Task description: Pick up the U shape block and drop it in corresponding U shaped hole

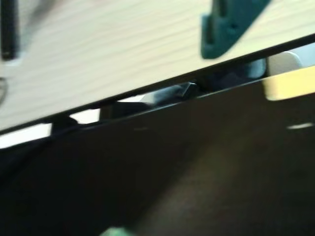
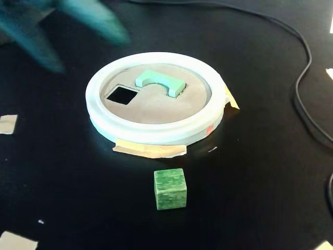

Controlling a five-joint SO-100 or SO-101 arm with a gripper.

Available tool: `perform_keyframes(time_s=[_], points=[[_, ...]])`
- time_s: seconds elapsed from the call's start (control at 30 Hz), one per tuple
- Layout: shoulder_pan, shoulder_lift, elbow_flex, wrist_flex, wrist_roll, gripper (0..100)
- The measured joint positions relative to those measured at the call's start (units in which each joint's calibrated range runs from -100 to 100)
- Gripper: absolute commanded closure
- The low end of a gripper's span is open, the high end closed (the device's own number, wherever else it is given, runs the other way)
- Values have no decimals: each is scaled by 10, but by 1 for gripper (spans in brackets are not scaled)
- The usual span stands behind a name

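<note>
In the fixed view, nearest sits the cube [image 2: 170,188], then the disc [image 2: 156,130]. The block [image 2: 159,82] rests in its hole, standing proud, long axis running left-right. The blurred gripper [image 2: 78,23] hangs beyond, upper left, holding nothing; its opening I cannot tell.

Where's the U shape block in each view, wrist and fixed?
Wrist view: not in it; only pale wood grain, a dark edge and the black table show.
Fixed view: U shape block sits upper centre on the tan disc, right of the square cutout, notch facing the camera.
Shared landmark: the black table; the blurred teal pincer also shows in both.
</note>
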Motion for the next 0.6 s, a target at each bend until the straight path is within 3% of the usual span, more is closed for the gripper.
perform_keyframes(time_s=[0.13, 0.4, 0.6], points=[[2, -121, 134, -28, 0, 0], [0, -527, 602, -247, 1, 0], [25, -693, 818, -292, 1, 0]])
